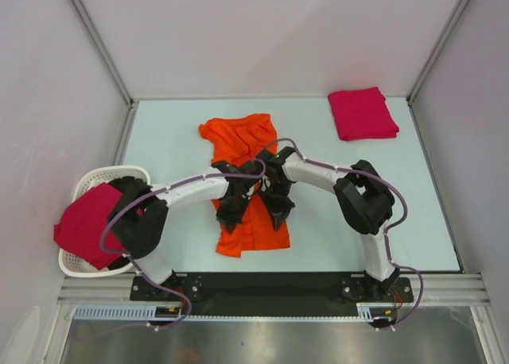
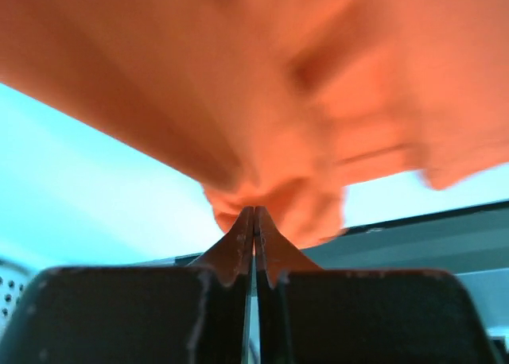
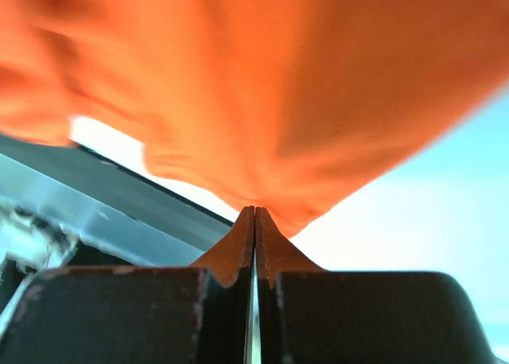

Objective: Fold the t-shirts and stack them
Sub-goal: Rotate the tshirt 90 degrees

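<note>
Pale table (image 1: 171,125) bears crumpled orange t-shirt (image 1: 238,137).

left arm (image 1: 187,191): elbow bent, reaching inward, fingers (image 2: 237,243) pressed together | right arm (image 1: 318,172): mirrored, fingers (image 3: 237,243) pressed together

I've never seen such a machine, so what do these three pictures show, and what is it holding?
Two robot arms stand at the near edge of the table. One picture looks down from above; the other two come from a camera on each wrist. Each arm ends in a two-fingered pincer. The left pincer and right pincer are both shut on the orange t-shirt, pinching its cloth. A folded crimson t-shirt lies at the far right; another crimson t-shirt hangs over the white basket on the left.
</note>
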Controlling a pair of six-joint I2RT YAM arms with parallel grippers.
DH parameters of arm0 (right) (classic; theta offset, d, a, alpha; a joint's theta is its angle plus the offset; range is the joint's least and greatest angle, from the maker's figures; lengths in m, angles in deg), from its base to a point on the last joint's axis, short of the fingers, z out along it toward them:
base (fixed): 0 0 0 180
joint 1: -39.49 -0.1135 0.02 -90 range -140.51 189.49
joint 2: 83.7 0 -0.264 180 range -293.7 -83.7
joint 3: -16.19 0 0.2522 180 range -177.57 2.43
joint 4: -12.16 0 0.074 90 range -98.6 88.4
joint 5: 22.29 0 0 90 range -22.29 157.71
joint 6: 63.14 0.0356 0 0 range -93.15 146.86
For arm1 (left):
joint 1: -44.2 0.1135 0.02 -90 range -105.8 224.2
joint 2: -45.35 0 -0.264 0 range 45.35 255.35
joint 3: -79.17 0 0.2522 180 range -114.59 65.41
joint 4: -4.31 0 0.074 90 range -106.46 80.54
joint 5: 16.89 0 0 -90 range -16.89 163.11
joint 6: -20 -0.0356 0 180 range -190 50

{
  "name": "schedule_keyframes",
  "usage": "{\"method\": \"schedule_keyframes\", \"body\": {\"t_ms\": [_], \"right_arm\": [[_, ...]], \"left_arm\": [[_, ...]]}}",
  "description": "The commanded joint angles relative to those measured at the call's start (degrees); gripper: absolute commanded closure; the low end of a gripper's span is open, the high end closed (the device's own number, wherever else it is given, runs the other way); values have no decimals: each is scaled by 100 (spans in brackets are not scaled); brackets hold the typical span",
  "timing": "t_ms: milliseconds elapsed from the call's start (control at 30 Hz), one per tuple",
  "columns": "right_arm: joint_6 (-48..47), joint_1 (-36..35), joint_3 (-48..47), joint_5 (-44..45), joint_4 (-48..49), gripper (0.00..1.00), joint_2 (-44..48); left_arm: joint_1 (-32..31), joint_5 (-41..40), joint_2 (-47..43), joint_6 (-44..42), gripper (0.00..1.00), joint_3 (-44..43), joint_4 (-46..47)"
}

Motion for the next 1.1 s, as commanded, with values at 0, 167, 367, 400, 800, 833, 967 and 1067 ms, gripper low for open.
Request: {"method": "schedule_keyframes", "body": {"t_ms": [0, 167, 367, 400, 800, 833, 967, 1067], "right_arm": [[103, 157, -1114, 498, -336, 100, 894], [234, 919, -1712, 500, -240, 98, 1378], [270, 2448, -960, -1360, 163, 73, 1493], [244, 2608, -800, -1486, 243, 71, 1493], [268, 3549, -3502, -2119, 524, 55, -1001], [357, 3558, -3723, -2268, 560, 55, -1386], [612, 3559, -5024, -2454, 622, 54, -2301], [971, 3611, -5720, -2656, 841, 48, -2794]], "left_arm": [[-40, -419, -645, 204, 76, -1329, -216], [344, -614, -1304, 336, 42, -1947, -279], [1830, 1018, -1752, 293, 7, -1282, 256], [2076, 1439, -1815, 293, 6, -958, 537], [3598, 2014, 212, -24, 2, -3156, 1050], [3651, 2163, 363, 28, 2, -3308, 1058], [3958, 2647, 996, 519, 2, -3766, 1714], [4091, 2831, 1558, 627, 2, -4344, 1735]]}}
